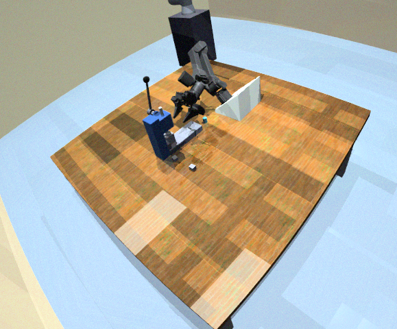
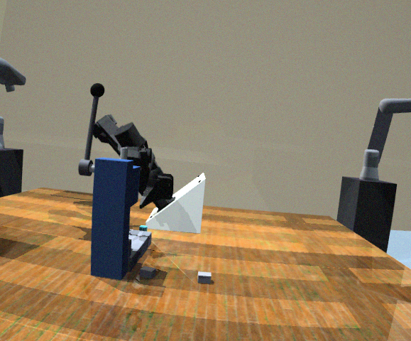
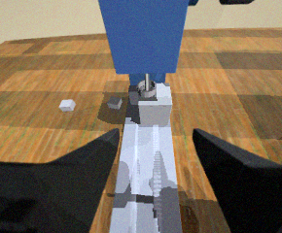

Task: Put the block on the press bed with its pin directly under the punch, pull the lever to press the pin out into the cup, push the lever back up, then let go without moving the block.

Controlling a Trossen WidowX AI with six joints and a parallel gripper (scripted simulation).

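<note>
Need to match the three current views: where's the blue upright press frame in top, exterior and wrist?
Top: the blue upright press frame stands left of centre.
Exterior: left of centre, nearly side-on.
Wrist: top centre, cut off by the upper edge.
Shared landmark: the two small grey cubes beside it.

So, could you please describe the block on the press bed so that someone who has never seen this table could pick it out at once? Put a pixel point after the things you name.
Find the tall blue press (image 1: 154, 136) (image 2: 110, 216) (image 3: 145, 36) with the black-knobbed lever. Low at its front runs a long grey bed (image 1: 190, 133) (image 2: 141, 240) (image 3: 146, 165), and the pale block (image 3: 155, 114) sits on that, close to the upright. Two much smaller cubes lie on the wood beside the bed.
</note>
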